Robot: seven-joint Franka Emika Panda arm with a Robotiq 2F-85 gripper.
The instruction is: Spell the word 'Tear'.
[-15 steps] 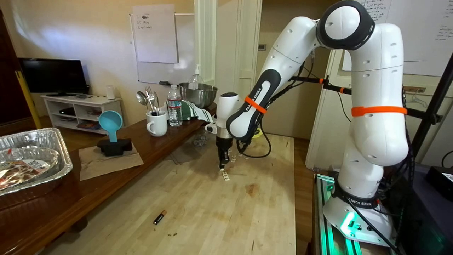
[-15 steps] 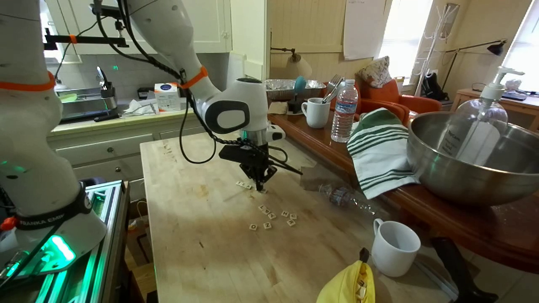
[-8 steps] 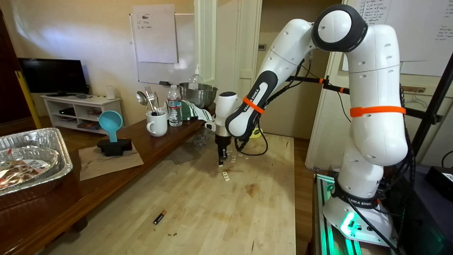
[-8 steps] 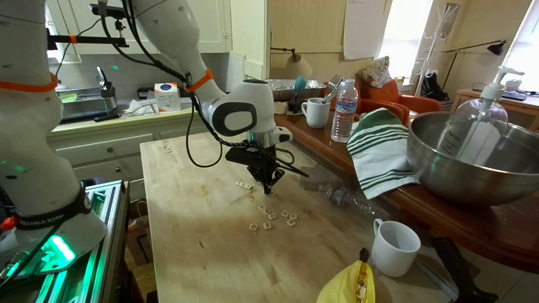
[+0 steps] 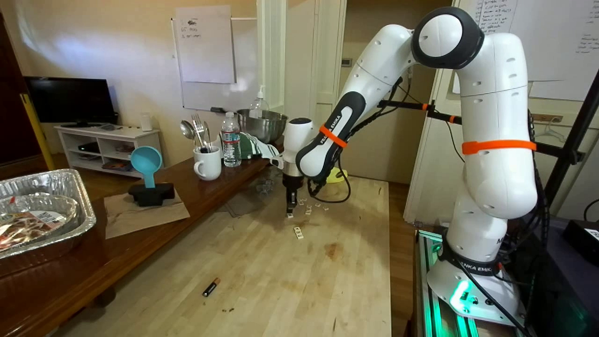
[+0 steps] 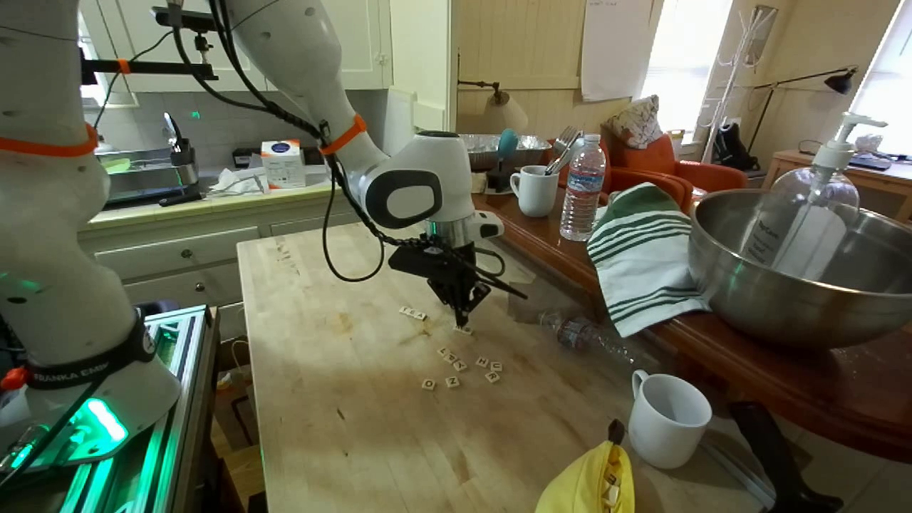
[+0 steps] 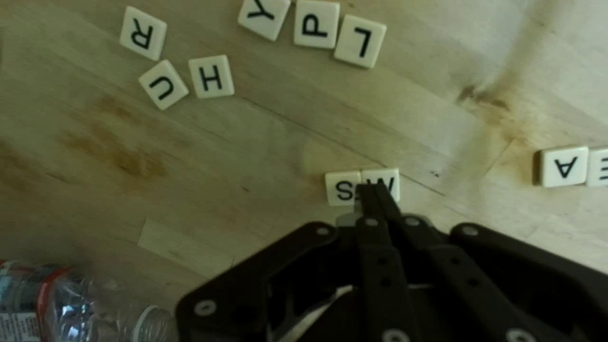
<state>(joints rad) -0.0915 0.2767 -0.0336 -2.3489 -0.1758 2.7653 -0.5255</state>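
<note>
Small cream square letter tiles (image 6: 452,358), plastic-looking with black print, scattered on the pale flat wooden worktop (image 5: 304,281). Tight row of three cream tiles (image 6: 412,313) sits apart from the loose ones; wrist view gives a cream square A tile (image 7: 564,167) plus a cut-off cream square E tile (image 7: 597,167), remaining letter too small to be sure, presumably T. Cream square R tile (image 7: 143,33) well apart from that row, just beside the cream square U tile (image 7: 163,85) and near the cream square H tile (image 7: 211,77), so word judged one letter short. Black two-finger gripper (image 7: 373,187) pressed together, nothing pinched, tips over the cream square W-or-M tile (image 7: 384,177), right by the cream square S tile (image 7: 342,188); contact can't be told.

Risks: neither of those two belongs in the word. Dragging sideways this low could slide or flip them, or shove them into the row and wreck its alignment. If R gets pushed instead, an off-centre nudge may spin it or carry U along; too much downward force could jam a tile against the worktop.

Pose: white jointed robot arm (image 5: 388,56) with orange bands arches high, forearm slanting down, wrist about vertical, gripper aimed nearly straight down, tips low at the worktop
</note>
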